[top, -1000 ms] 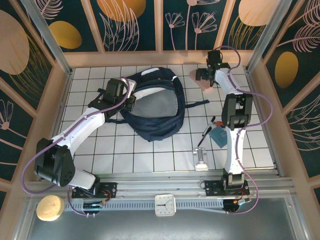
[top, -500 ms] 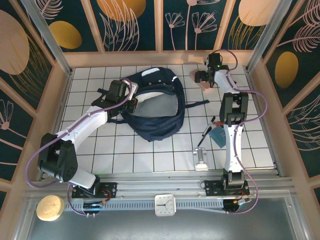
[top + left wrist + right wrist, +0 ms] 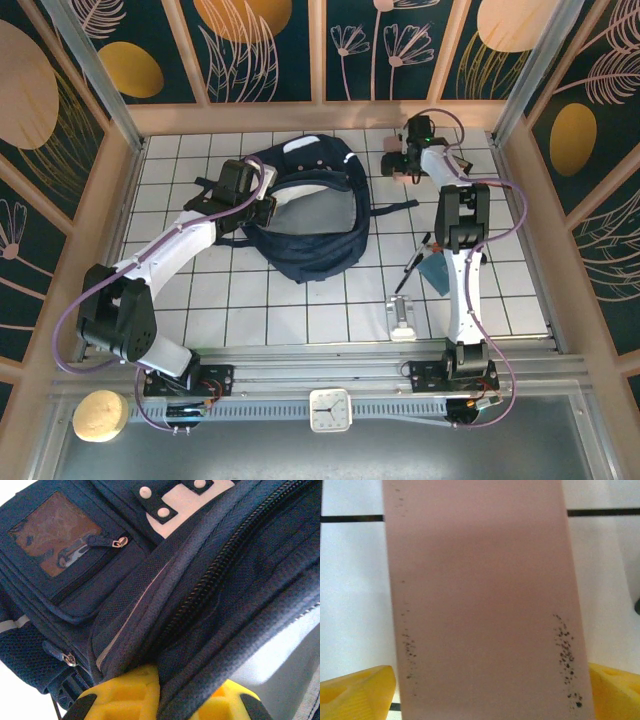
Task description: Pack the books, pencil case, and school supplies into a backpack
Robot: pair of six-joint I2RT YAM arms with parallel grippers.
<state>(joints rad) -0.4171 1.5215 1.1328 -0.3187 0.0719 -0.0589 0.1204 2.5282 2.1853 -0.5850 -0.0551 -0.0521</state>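
**Pencil case** [image 3: 480, 595]: count one. Dusty pink, lying flat on the white tiled table [image 3: 300, 310], far right, close to the back wall. In the right wrist view its long axis runs straight up the frame, crosswise to the line between the fingers. A close would therefore take it across its short width.

**Right gripper** [image 3: 485, 697]: directly over the case, fingers spread wide, one yellow tip at each long edge. I cannot tell whether the tips touch the fabric; the pouch shows no squeeze. In the top view this gripper [image 3: 398, 162] sits above the case.

**Backpack** [image 3: 310, 250]: count one. Navy, mid-table, to the left of the case, with bare tiles between them.

**Left gripper** [image 3: 172, 702]: pressed together on a fold of fabric beside the main zip. In the top view it sits at the bag's left side [image 3: 262, 205]. Judged to be holding the mouth open.

**Judgement:** the step in hand is the pick of the pencil case. The right arm is the nearer one, and the left is occupied. The coming move needs a close across the width, a lift, then a carry leftward to the opening.

**Others,** near the right arm's lower link:
- one black pen [image 3: 408, 270]
- one teal notebook [image 3: 436, 272]
- one silver metal piece [image 3: 402, 320]
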